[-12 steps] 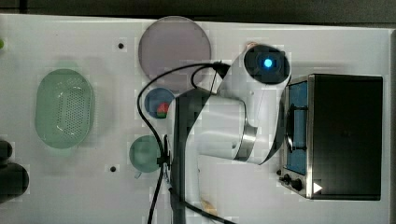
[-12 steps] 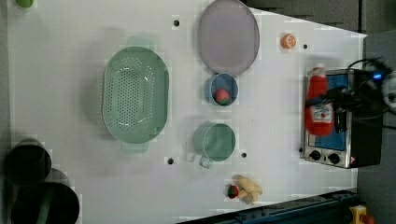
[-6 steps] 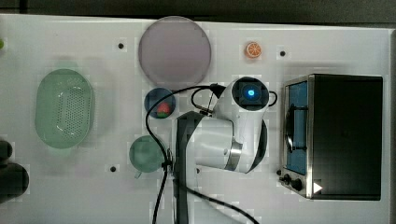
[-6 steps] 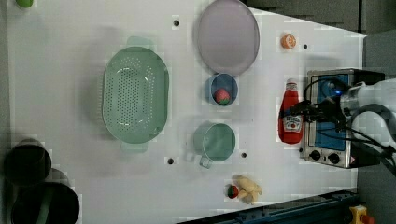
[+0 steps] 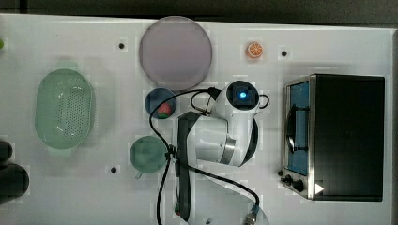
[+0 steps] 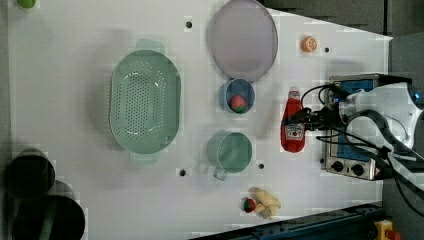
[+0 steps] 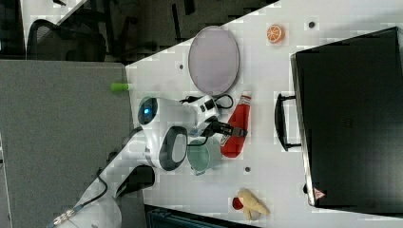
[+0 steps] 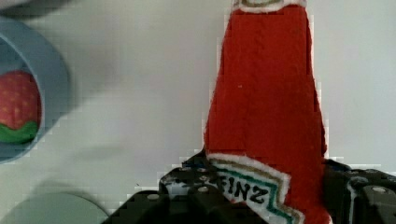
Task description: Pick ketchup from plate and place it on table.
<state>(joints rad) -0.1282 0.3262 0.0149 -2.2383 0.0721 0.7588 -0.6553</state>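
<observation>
The ketchup lay off the plate, over the white table, between the blue dish and the toaster oven. The gripper had its fingers about half spread, clamped across the bottle's labelled body.

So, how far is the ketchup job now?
Done: the ketchup is off the plate, which lies bare. In hand: the gripper is shut on the bottle at its label, low over the table by the oven. Left: let go and withdraw.
</observation>
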